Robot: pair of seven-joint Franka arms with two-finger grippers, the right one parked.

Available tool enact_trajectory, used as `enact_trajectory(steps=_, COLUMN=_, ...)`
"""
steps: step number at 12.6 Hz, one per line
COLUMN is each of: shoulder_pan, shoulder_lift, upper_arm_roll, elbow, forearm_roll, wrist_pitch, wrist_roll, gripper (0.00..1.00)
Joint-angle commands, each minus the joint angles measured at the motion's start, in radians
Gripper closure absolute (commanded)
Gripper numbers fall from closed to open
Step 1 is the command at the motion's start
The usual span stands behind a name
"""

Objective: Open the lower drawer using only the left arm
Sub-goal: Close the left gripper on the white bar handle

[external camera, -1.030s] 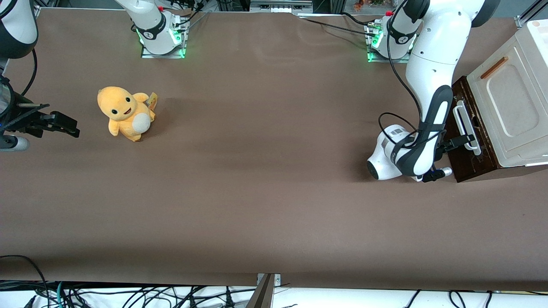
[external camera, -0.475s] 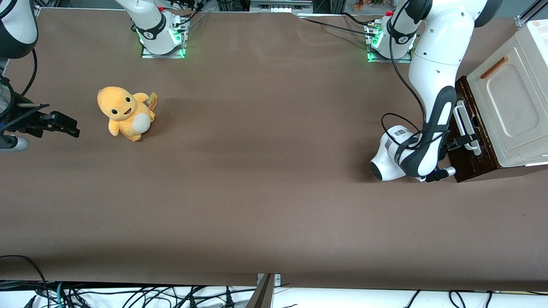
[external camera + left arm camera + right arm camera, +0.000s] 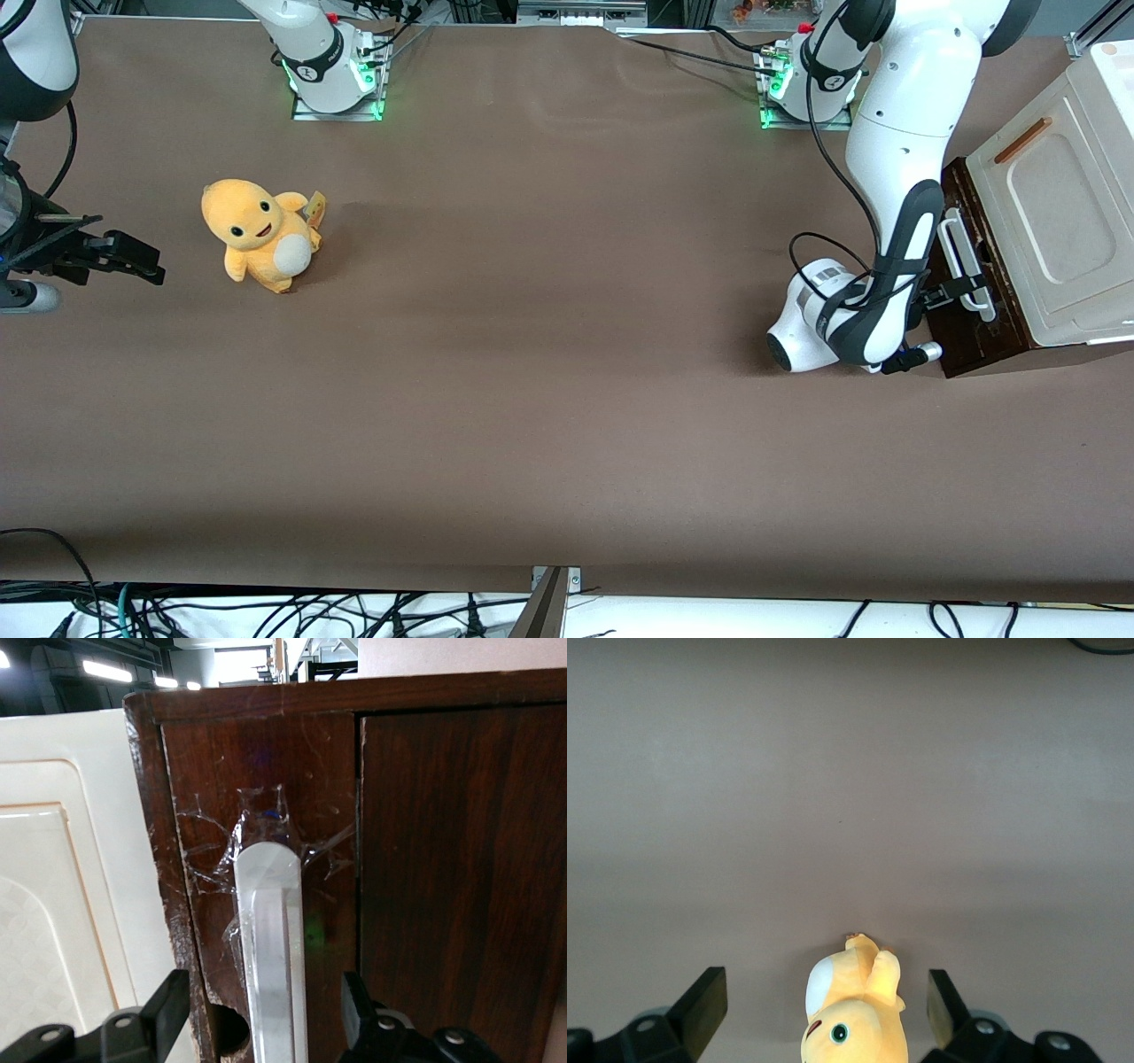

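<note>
Over the last second the left arm [image 3: 895,177] has pushed its gripper [image 3: 961,291] closer to the lower drawer [image 3: 974,292], at the working arm's end of the worktop [image 3: 549,372], and the drawer looks shut, so pulling is likely next. Only the wrist view shows the fingers [image 3: 168,1010] spread, straddling the handle [image 3: 270,939] without pinching it.

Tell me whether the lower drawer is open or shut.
Shut: the lower drawer front sits flush with the cabinet, no tray showing. The open gripper straddles its handle.
</note>
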Motion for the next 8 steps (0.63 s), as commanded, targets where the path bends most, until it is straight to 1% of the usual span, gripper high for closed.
enact_trajectory(steps=1, shoulder_pan=0.003, shoulder_lift=-0.018, upper_arm_roll=-0.006, elbow=-0.023, forearm_roll=0.009, wrist_pitch=-0.008, wrist_roll=-0.014, gripper=0.36)
enact_trajectory(steps=2, shoulder_pan=0.003, shoulder_lift=-0.02, upper_arm_roll=-0.006, elbow=-0.023, forearm_roll=0.004, wrist_pitch=-0.008, wrist_roll=-0.013, gripper=0.37)
enact_trajectory(steps=5, shoulder_pan=0.0, shoulder_lift=-0.022, upper_arm_roll=-0.006, elbow=-0.02, forearm_roll=-0.01, wrist_pitch=-0.009, wrist_roll=-0.013, gripper=0.46)
enact_trajectory(steps=6, shoulder_pan=-0.003, shoulder_lift=-0.022, upper_arm_roll=-0.006, elbow=-0.02, forearm_roll=-0.011, wrist_pitch=-0.009, wrist_roll=-0.013, gripper=0.51)
enact_trajectory(steps=7, shoulder_pan=-0.003, shoulder_lift=-0.022, upper_arm_roll=-0.006, elbow=-0.019, forearm_roll=-0.011, wrist_pitch=-0.011, wrist_roll=-0.013, gripper=0.52)
enact_trajectory(steps=8, shoulder_pan=-0.003, shoulder_lift=-0.022, upper_arm_roll=-0.006, elbow=-0.017, forearm_roll=-0.013, wrist_pitch=-0.014, wrist_roll=-0.013, gripper=0.6)
